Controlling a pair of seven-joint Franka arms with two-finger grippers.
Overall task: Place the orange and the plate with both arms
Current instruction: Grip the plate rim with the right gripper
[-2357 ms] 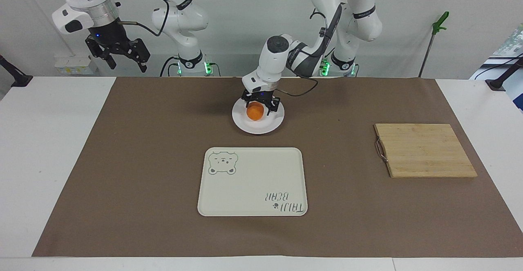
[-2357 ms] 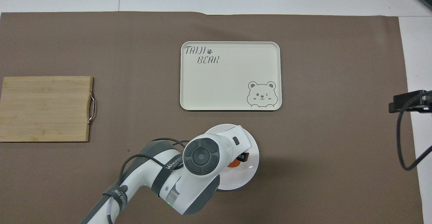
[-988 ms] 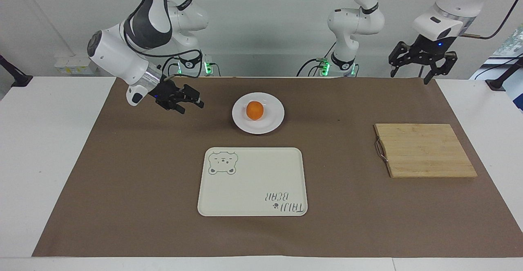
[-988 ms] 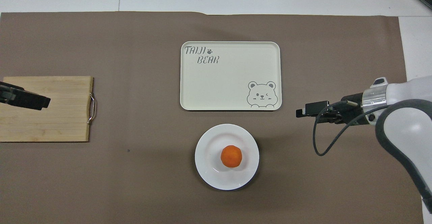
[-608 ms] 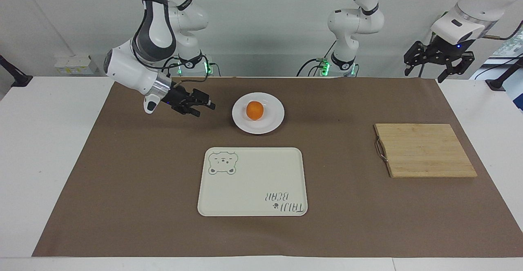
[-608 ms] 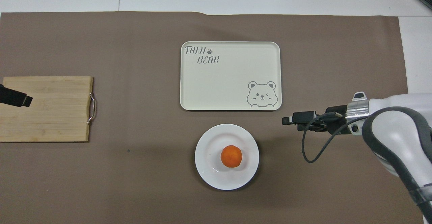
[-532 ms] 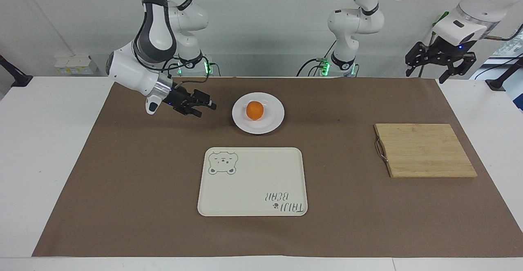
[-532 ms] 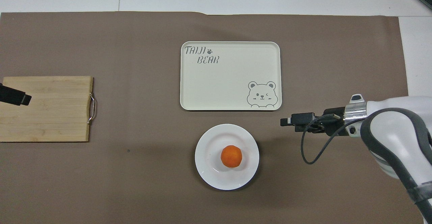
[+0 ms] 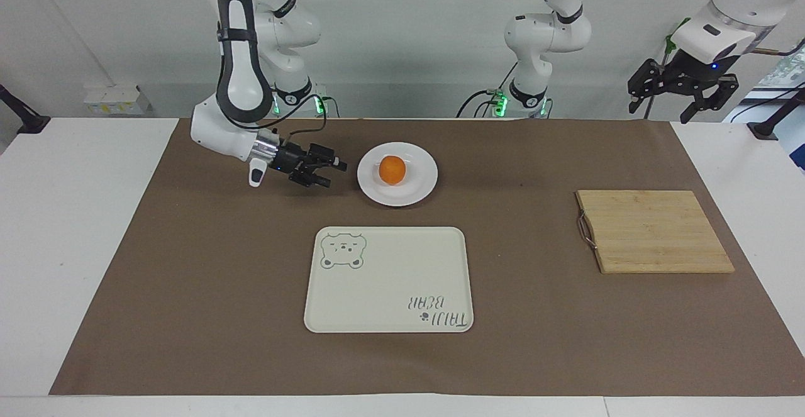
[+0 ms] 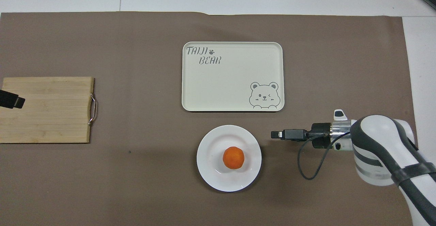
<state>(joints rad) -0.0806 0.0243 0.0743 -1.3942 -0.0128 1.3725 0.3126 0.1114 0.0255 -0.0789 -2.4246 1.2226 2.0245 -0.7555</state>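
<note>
The orange (image 9: 392, 170) (image 10: 233, 157) rests in the middle of the white plate (image 9: 416, 190) (image 10: 212, 143), which lies on the brown mat between the robots and the tray. My right gripper (image 9: 333, 173) (image 10: 276, 134) hangs tilted down a little way above the mat, beside the plate toward the right arm's end. It is open, points at the plate's rim, and a small gap separates them. My left gripper (image 9: 682, 93) hangs high and open over the left arm's end of the table. In the overhead view only one of its fingertips (image 10: 12, 100) shows, over the cutting board.
A cream tray (image 9: 388, 278) (image 10: 232, 76) with a bear drawing lies farther from the robots than the plate. A bamboo cutting board (image 9: 654, 231) (image 10: 46, 109) with a metal handle sits toward the left arm's end.
My left gripper let go of the orange on the plate and rose away to its own end. My right gripper came down and moved in toward the plate's rim.
</note>
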